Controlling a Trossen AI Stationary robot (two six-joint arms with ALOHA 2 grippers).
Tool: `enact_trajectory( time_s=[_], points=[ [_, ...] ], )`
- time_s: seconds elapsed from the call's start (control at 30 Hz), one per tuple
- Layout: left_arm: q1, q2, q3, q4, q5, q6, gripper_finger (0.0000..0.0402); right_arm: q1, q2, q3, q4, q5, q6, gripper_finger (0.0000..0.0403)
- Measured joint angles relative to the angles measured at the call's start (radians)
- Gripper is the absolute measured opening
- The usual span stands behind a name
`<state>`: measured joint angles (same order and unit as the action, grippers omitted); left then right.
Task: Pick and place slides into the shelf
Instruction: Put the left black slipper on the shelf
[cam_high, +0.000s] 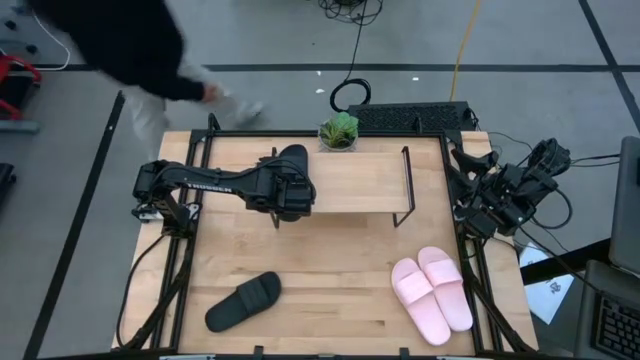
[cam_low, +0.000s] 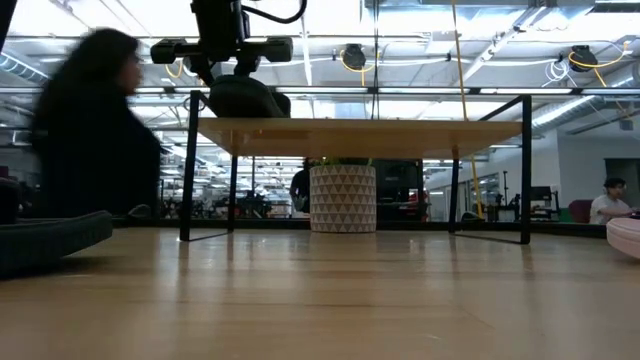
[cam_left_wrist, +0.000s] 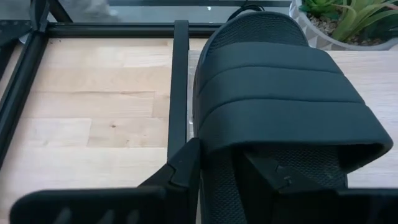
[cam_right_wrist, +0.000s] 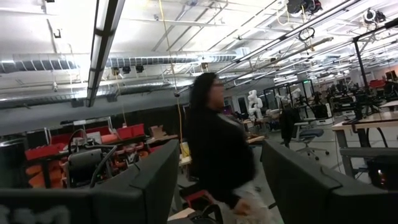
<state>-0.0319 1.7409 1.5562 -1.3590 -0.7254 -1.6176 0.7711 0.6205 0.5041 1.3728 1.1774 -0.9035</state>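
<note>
My left gripper is shut on one black slide over the left end of the shelf, a low rack with a light plank top and black wire rails. In the low view that slide sits at the plank's top surface under the gripper. The other black slide lies sole-down on the table near the near edge. The pink pair lies side by side at the near right. My right gripper is open, parked off the table's right edge and facing the room. My left gripper pinches the black slide's side rim behind the strap. One finger is outside the sole and the other is on the footbed. The slide is level, its far end toward the plant. I cannot tell whether it rests on the plank.
A potted plant stands at the shelf's far edge, close to the held slide. The shelf's black side rail runs just beside the slide. A person in a dark top moves beyond the table's far left corner. Cables crowd the right arm.
</note>
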Motion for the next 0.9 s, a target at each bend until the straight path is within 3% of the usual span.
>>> enact_trajectory(
  time_s=[0.9],
  points=[
    [0.000, 0.000, 0.000, -0.054, -0.005, -0.014, 0.0088, 0.001, 0.000, 0.000, -0.016, 0.000, 0.001, 0.0219]
  ],
)
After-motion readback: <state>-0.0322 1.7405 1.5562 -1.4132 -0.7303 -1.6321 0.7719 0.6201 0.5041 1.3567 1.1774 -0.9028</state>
